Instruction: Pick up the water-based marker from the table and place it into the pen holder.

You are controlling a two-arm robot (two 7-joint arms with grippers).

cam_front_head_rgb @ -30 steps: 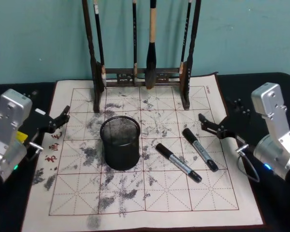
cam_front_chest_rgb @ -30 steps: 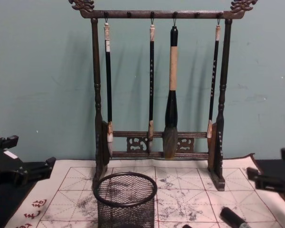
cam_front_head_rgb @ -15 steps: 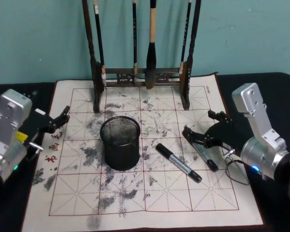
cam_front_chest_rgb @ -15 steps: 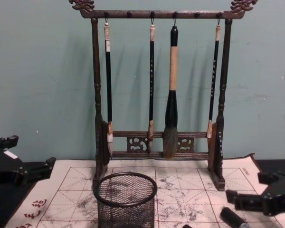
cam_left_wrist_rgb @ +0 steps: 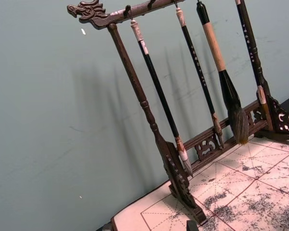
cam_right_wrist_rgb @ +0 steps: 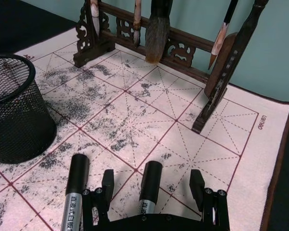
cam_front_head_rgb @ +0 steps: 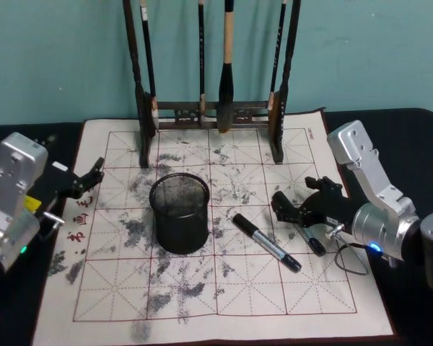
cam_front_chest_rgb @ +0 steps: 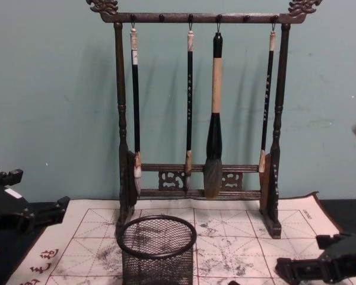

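Right claw [cam_right_wrist_rgb: 151,180] has swung in from the surface's right edge and now straddles the marker [cam_front_head_rgb: 312,243], fingers spread, nothing pinched.

Risk: second marker [cam_front_head_rgb: 267,243] lies just beside one finger; closing may knock it or roll my target away.

Pen holder [cam_front_head_rgb: 179,225], mid-surface, looks empty. Left claw [cam_front_head_rgb: 95,173] parked, spread, at left edge.

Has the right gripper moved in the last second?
Yes. Judged against the pen holder, the right gripper has moved left, closer to it, and now sits open astride the right marker.
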